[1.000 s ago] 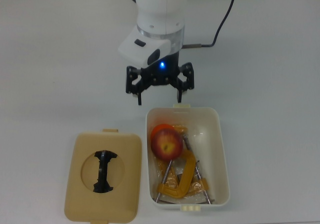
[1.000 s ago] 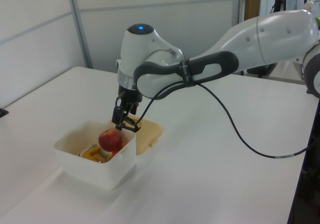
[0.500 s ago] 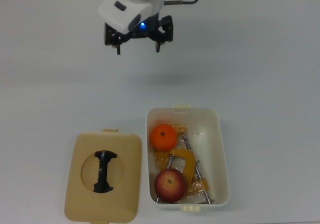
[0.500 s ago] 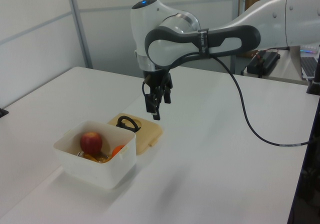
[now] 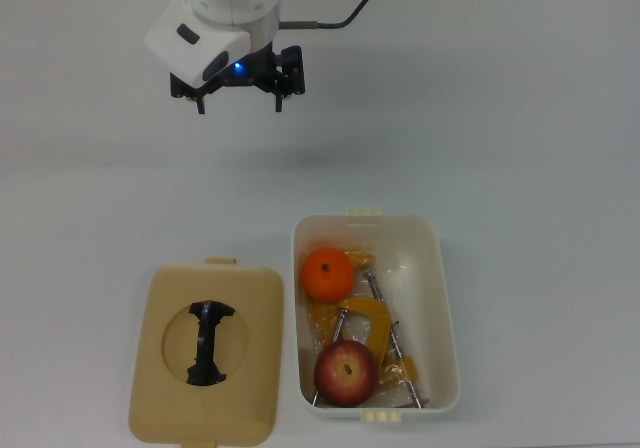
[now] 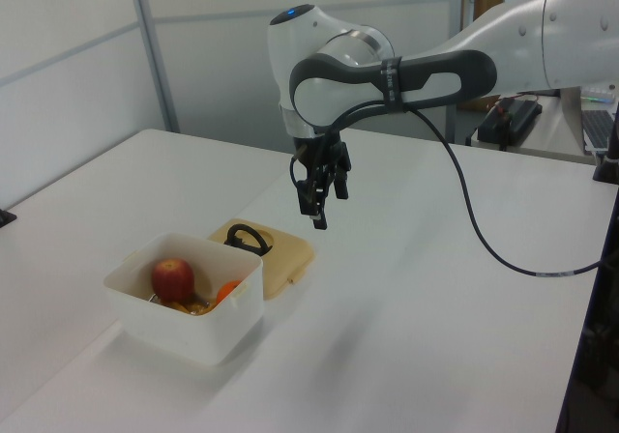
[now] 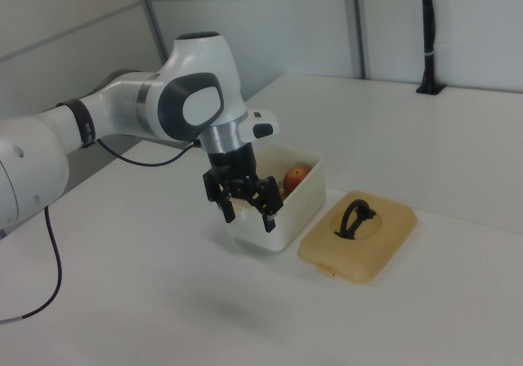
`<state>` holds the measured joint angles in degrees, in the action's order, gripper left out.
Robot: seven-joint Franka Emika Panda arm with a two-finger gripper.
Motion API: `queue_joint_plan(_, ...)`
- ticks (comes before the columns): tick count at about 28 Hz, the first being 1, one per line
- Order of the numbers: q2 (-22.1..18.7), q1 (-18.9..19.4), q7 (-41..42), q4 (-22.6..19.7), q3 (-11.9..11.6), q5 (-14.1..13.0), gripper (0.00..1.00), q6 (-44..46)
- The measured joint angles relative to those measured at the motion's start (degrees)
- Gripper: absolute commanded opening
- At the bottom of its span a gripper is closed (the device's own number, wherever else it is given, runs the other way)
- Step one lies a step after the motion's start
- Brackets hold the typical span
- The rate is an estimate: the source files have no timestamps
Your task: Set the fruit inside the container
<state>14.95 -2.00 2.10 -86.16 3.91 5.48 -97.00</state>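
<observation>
Gripper (image 5: 238, 98) of the Panda arm is shown raised above the white table (image 5: 520, 118), its two fingers spread wide apart with nothing held between them; in the top view it hangs well apart from the container (image 5: 440, 298), toward the upper left. Both fruits are seen inside the white tub: the mandarin (image 5: 327, 274) lies in the corner nearest the gripper, and the apple (image 5: 346, 372) lies at the opposite short end, against the wall. Yellow-orange C-clamps (image 5: 375, 320) are seen lying in the tub beside and between the fruits. A tan lid (image 5: 205, 353) with a black handle (image 5: 207, 341) is laid flat on the table just beside the tub, on the top view's left.
</observation>
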Motion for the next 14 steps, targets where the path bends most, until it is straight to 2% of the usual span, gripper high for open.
queue_joint_plan(14, 1.1, -0.7, 0.0, -0.1, 0.0, 0.0, 1.0, 0.0)
